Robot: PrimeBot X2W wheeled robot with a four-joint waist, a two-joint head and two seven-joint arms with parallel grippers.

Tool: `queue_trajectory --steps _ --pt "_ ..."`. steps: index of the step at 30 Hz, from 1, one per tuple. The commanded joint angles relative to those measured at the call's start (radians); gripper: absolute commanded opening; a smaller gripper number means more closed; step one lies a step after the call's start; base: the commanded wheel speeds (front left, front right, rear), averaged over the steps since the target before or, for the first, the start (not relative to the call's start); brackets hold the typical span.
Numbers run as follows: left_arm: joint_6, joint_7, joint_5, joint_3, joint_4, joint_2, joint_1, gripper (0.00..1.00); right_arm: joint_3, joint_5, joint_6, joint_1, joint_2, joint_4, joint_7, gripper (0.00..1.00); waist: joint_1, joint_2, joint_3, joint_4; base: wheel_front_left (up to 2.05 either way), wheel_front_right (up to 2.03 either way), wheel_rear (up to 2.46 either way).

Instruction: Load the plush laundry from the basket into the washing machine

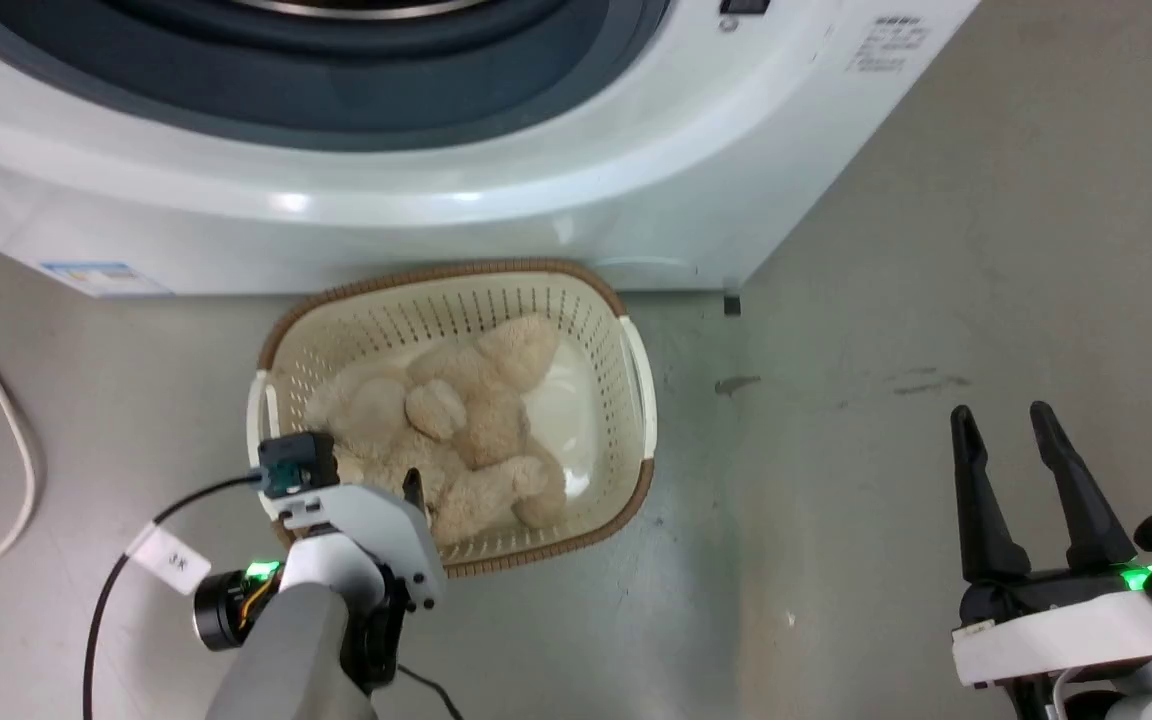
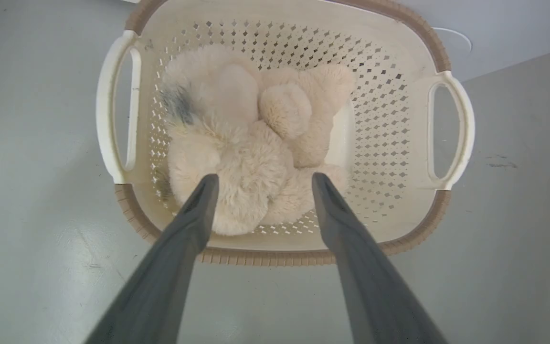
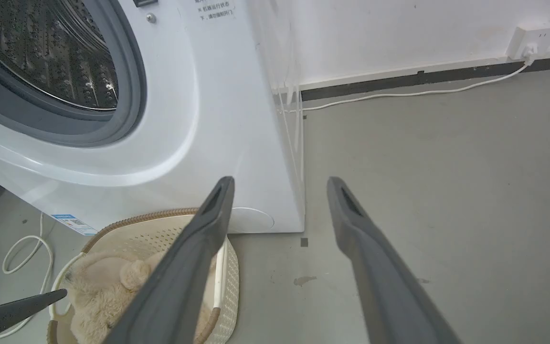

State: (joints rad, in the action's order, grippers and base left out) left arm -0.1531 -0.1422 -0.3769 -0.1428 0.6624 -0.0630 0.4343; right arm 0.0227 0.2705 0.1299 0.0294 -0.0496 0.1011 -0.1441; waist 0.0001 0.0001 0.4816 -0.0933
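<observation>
My left gripper (image 2: 264, 177) hangs spread above the fluffy beige stuffed toy (image 2: 237, 143).
The toy lies inside the cream perforated plastic basket (image 2: 399, 119), just before the white front-loading washing machine (image 1: 656, 190); my right gripper (image 1: 1001, 415) is spread too, empty, well apart.

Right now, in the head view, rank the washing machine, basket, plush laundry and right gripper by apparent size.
1. washing machine
2. basket
3. plush laundry and right gripper: about alike; gripper sits nearer the camera, so unranked.

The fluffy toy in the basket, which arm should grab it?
Left. The left tool hangs open right over the fluffy toy in the basket; the right tool, also open, is off to the side above the floor.
</observation>
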Motion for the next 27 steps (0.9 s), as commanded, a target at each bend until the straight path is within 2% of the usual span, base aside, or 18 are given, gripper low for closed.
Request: queue_trajectory --steps 1,10,18,27 --pt "-0.011 -0.007 -0.016 -0.005 0.025 -0.005 0.032 1.0 0.002 0.014 0.001 0.015 0.0 0.01 -0.012 1.0 -0.0001 -0.0001 0.028 0.002 0.0 0.0 0.0" --pt "-0.079 -0.008 -0.06 -0.022 0.129 -0.047 0.142 1.0 -0.004 0.059 0.001 0.02 0.0 0.048 -0.033 1.0 -0.0001 -0.0001 0.144 -0.009 0.0 0.0 0.0" --pt "-0.073 0.048 -0.105 -0.033 0.163 -0.061 0.218 1.0 -0.016 0.109 0.001 0.025 0.0 0.052 -0.049 1.0 -0.0001 -0.0001 0.226 -0.024 0.0 0.0 0.0" --pt "-0.081 0.053 -0.134 -0.075 0.221 -0.071 0.33 1.0 -0.032 0.156 0.001 0.049 -0.001 0.056 -0.068 1.0 -0.0001 -0.0001 0.305 -0.052 0.0 0.0 0.0"
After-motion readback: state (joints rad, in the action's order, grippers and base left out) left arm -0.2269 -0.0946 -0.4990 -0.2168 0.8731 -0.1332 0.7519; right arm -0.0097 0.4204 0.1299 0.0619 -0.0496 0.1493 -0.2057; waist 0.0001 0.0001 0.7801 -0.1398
